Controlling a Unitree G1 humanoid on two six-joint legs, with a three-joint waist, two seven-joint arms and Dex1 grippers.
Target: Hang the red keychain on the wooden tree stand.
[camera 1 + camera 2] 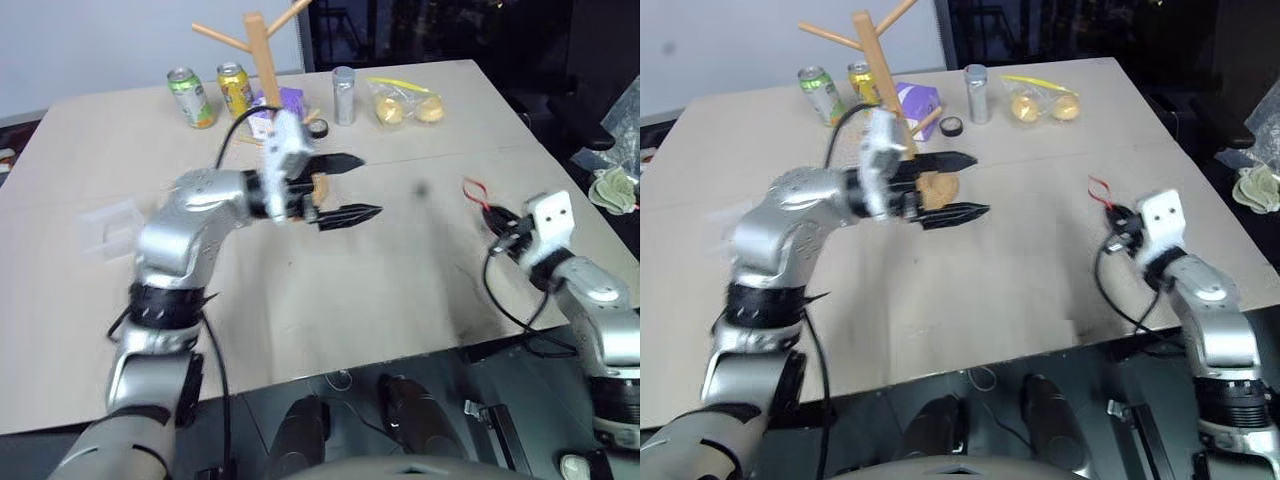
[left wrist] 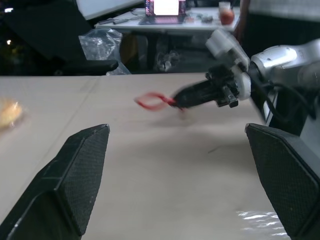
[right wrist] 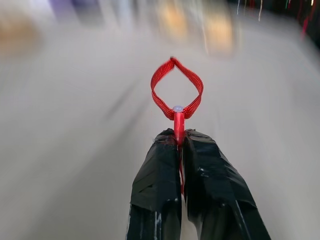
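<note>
- Pinching the red keychain [image 3: 177, 93], the right gripper [image 3: 180, 145] holds its loop forward.
- The wooden stand [image 1: 259, 47] lies at the back, just left of centre; the wide-open left gripper [image 1: 340, 187] is nearer.

Bright red keychain [image 3: 177, 92], a woven-looking strap with a pale rivet, pinched between the black fingers [image 3: 157, 192] of the right gripper [image 3: 179, 142]. Left gripper [image 1: 345, 187] black too, on a silver arm. Worktop [image 1: 400, 280] plain beige. Behind: pale wooden tree stand [image 1: 262, 55], one green can [image 1: 192, 98], one yellow can [image 1: 235, 89], a purple box [image 1: 285, 103], possibly a carton.
</note>
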